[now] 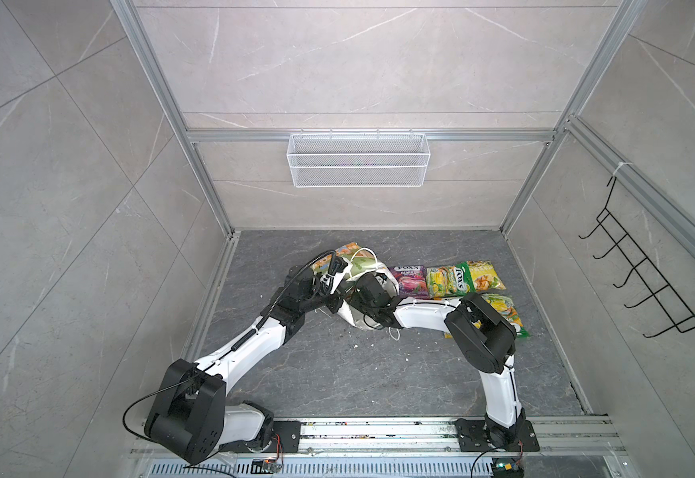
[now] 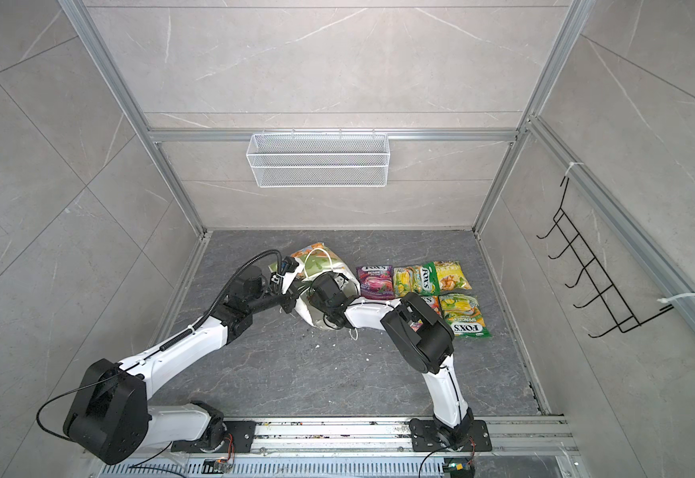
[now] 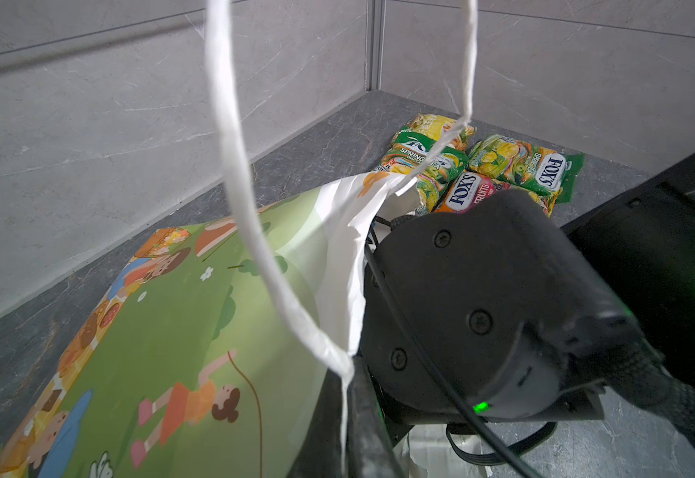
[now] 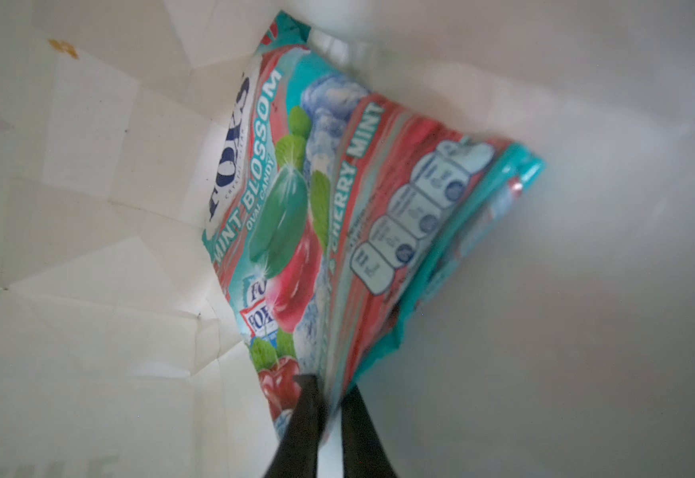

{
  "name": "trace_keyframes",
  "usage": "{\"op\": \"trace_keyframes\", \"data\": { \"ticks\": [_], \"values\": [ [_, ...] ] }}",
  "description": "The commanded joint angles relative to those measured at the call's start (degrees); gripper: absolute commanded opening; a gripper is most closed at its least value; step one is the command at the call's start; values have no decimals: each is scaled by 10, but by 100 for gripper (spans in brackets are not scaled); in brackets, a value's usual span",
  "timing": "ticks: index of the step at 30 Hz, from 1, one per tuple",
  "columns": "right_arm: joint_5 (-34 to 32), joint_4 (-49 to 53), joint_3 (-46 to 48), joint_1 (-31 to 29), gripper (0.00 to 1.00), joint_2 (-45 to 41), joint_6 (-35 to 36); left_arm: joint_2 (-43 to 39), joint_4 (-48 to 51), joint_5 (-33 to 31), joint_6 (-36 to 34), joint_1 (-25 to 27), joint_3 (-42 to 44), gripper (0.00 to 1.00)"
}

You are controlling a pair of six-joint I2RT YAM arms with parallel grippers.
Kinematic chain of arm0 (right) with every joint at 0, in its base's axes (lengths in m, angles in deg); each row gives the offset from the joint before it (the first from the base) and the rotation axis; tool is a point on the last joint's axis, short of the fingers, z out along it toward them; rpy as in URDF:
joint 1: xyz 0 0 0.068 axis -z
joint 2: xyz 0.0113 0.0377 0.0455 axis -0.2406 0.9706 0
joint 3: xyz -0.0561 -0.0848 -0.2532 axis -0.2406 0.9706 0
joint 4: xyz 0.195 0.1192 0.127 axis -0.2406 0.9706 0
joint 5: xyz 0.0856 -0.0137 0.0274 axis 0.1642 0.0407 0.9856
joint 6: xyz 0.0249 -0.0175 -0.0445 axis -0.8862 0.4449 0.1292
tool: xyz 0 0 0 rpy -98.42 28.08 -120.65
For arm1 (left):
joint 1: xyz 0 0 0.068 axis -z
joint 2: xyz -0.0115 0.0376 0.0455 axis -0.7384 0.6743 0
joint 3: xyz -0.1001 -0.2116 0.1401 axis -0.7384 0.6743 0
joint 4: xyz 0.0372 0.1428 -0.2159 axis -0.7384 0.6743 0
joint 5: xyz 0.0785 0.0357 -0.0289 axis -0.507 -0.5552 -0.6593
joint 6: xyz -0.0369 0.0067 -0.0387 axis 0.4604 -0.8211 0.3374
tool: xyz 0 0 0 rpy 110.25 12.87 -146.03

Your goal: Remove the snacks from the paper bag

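The paper bag (image 1: 360,265) (image 2: 317,261) lies tipped on the dark floor, its green cartoon face (image 3: 172,331) up. My left gripper (image 3: 349,374) (image 1: 332,305) is shut on the bag's white rim where the cord handle (image 3: 234,145) meets it. My right arm reaches into the bag's mouth, so its fingers are hidden in both top views. Inside the bag, my right gripper (image 4: 326,383) is shut on the edge of a teal-red snack pouch (image 4: 317,207). Other snacks lie outside to the right: purple (image 1: 410,281), yellow-green (image 1: 447,282), yellow (image 1: 484,275), another yellow-green (image 2: 464,314), orange (image 3: 470,192).
A white wire mesh basket (image 1: 358,159) hangs on the back wall. A black hook rack (image 1: 644,269) is fixed to the right wall. Small white scraps (image 1: 354,335) dot the floor in front of the bag. Aluminium rails frame the walled cell.
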Motion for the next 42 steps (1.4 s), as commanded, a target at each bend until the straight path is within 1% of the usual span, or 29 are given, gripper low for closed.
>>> {"op": "trace_keyframes", "data": {
  "ticks": [1, 4, 10, 13, 22, 35, 41, 42],
  "values": [
    [-11, -12, 7, 3, 8, -5, 3, -4, -17, 17, 5, 1, -23, 0],
    [-14, -15, 16, 3, 2, -16, 6, -2, -18, 15, 4, 1, -23, 0],
    [-17, -16, 35, 3, 0, -41, 20, 0, -16, 7, 5, 1, -24, 0],
    [-19, -19, 48, 3, 0, -55, 24, -1, -15, -3, 5, 1, -23, 0],
    [-20, -13, 77, 2, 0, -95, 32, 9, -17, -2, 6, 1, -23, 0],
    [1, -8, 127, -10, 0, -158, 0, 20, -17, 0, 7, 0, -27, 0],
    [-6, 2, 146, -13, 0, -176, 2, 20, -18, 0, 7, 1, -26, 0],
    [-6, 1, 147, -13, 2, -174, 4, 21, -19, 0, 8, 0, -26, 0]
  ]
}}
